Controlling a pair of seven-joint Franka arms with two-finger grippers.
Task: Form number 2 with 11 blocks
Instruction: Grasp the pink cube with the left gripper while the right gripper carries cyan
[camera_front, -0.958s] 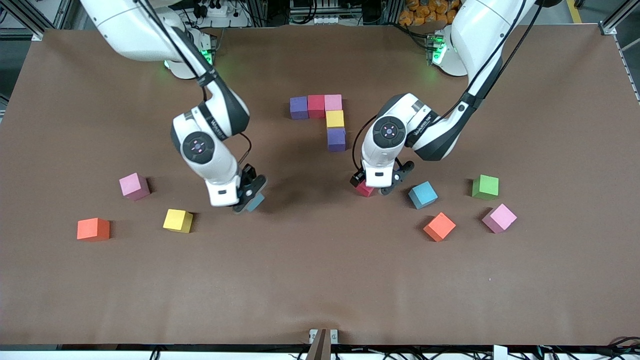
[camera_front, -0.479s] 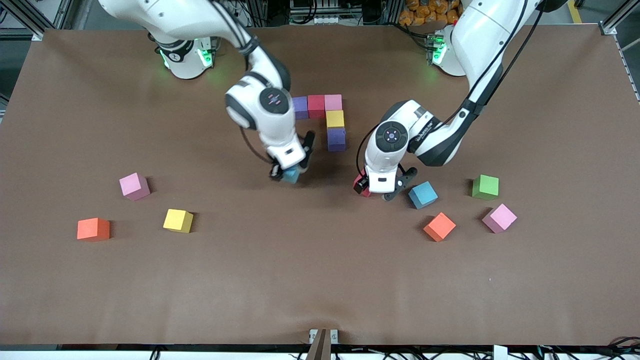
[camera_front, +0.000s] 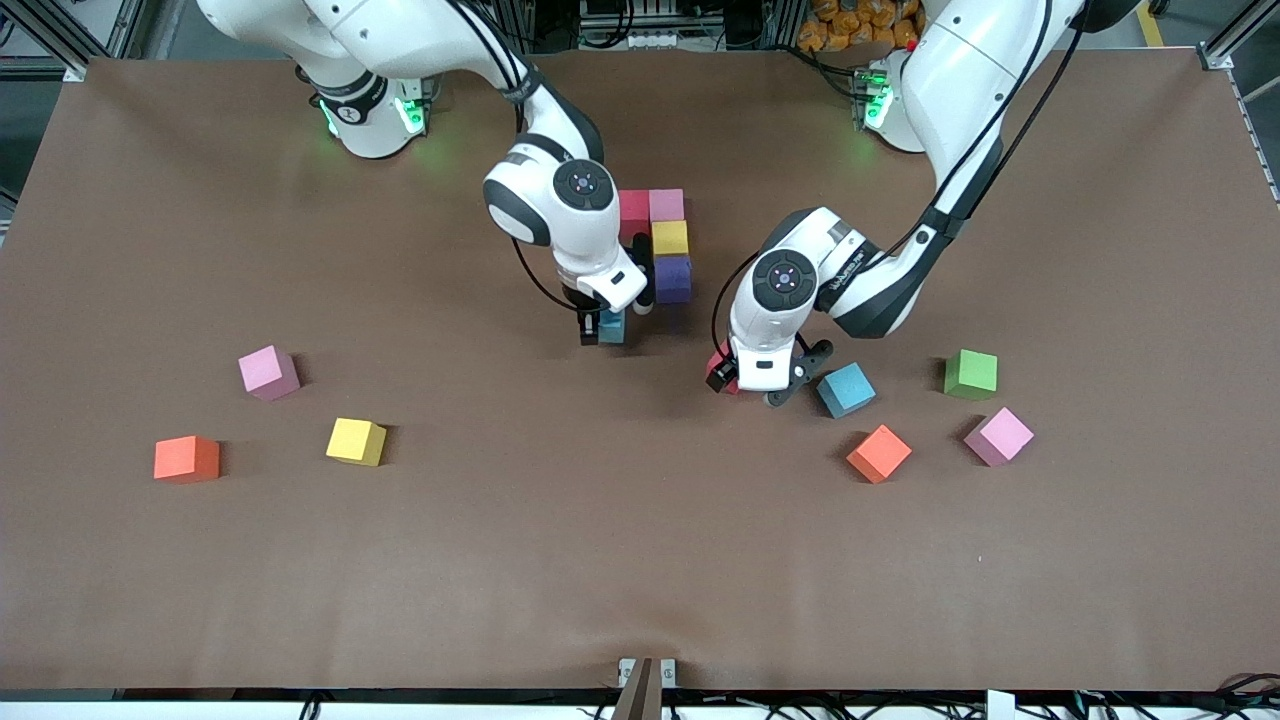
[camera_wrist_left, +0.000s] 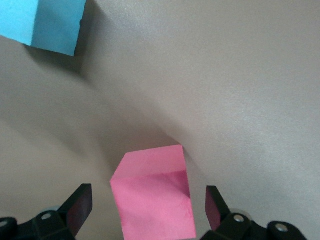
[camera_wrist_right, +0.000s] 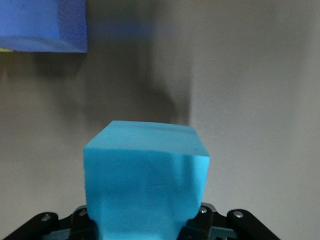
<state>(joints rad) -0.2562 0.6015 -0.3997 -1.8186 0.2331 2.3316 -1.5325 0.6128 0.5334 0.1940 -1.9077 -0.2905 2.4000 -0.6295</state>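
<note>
A light blue block (camera_front: 612, 326) is pinched in the right tool (camera_front: 612, 328) just beside the purple block (camera_front: 673, 278) of the unfinished number 2 (camera_front: 655, 238) and should be lowered square against it, while the left tool (camera_front: 757, 379), spread, straddles a red block (camera_wrist_left: 155, 197) on the bench (camera_front: 640, 560).

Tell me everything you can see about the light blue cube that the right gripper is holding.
The light blue cube is a small matte block that looks like foam, with soft edges and plain faces. The right gripper is shut on it, gripping its sides, so it hangs roughly level above the brown table, near the purple cube at the end of the partly built digit. Only the gripper's fingers touch it.
</note>
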